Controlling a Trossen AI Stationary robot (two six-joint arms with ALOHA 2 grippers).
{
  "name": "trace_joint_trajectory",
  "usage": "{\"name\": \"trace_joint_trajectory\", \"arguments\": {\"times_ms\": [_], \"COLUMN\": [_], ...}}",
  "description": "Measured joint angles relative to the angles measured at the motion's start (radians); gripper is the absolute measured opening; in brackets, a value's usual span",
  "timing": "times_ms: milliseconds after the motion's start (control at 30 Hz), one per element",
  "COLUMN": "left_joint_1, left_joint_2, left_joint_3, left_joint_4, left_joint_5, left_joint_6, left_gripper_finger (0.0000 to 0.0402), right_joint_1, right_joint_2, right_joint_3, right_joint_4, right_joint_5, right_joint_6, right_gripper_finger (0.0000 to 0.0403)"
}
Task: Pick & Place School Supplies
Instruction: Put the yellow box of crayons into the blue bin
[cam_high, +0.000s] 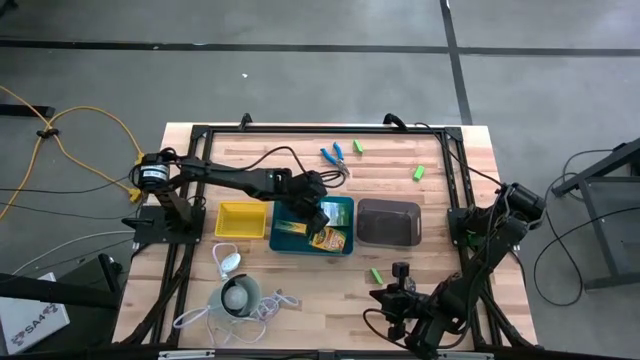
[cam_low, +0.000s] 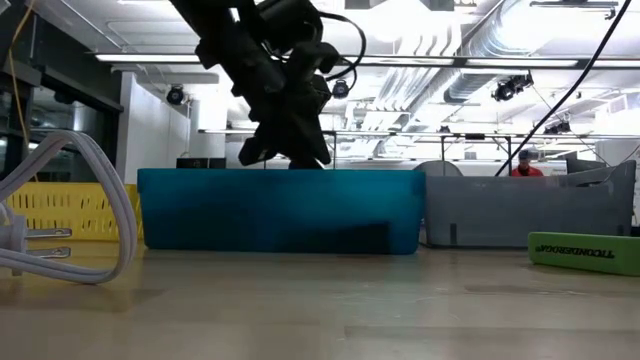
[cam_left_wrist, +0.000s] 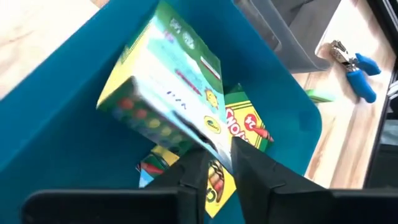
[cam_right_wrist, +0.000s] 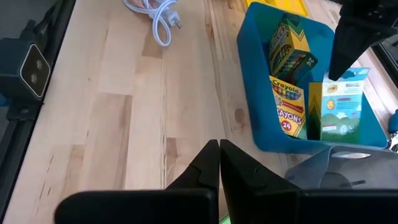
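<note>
My left gripper (cam_high: 320, 212) (cam_left_wrist: 219, 155) reaches down into the teal tray (cam_high: 345, 208) and is opening around a green-and-white flat pack (cam_left_wrist: 168, 81) (cam_right_wrist: 340, 109). Two yellow-and-green crayon boxes (cam_right_wrist: 287, 109) (cam_right_wrist: 289, 50) lie flat on the tray's floor. One blue-handled scissor-like tool (cam_high: 333, 154) and tiny lime-green blocks (cam_high: 419, 173) (cam_high: 357, 146) (cam_high: 376, 274) lie loose on the table. Above the table's near right part, my right gripper (cam_high: 395, 290) (cam_right_wrist: 219, 152) hangs shut and empty. My left gripper has one corner of the flat pack's edge (cam_left_wrist: 214, 140) between its two fingertips, which stand only a narrow gap apart. The fingers slant down from the table's left. The pack stands tilted on end inside the teal tray (cam_right_wrist: 323, 134), over the crayon boxes.
A yellow tray (cam_high: 240, 218) stands left of the teal one and a dark grey tray (cam_high: 388, 222) right of it. A white round gadget with cord (cam_high: 238, 296) sits near the front left. A black frame (cam_high: 300, 130) borders the work area.
</note>
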Motion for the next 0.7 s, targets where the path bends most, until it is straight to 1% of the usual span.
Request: {"name": "trace_joint_trajectory", "arguments": {"times_ms": [133, 267, 467, 700], "left_joint_1": [0.006, 0.009, 0.029, 0.064], "left_joint_2": [0.000, 0.000, 0.000, 0.000], "left_joint_3": [0.000, 0.000, 0.000, 0.001], "left_joint_4": [-0.011, -0.019, -0.076, -0.079], "left_joint_5": [0.000, 0.000, 0.003, 0.010], "left_joint_6": [0.008, 0.013, 0.029, 0.059], "left_gripper_finger": [0.0095, 0.0108, 0.0111, 0.0111], "right_joint_1": [0.000, 0.000, 0.000, 0.000], "right_joint_2": [0.000, 0.000, 0.000, 0.000], "right_joint_3": [0.000, 0.000, 0.000, 0.000], "right_joint_4": [0.000, 0.000, 0.000, 0.000], "right_joint_5": [0.000, -0.001, -0.002, -0.004], "right_joint_6": [0.001, 0.004, 0.004, 0.004], "right_gripper_finger": [0.0003, 0.0003, 0.0003, 0.0003]}}
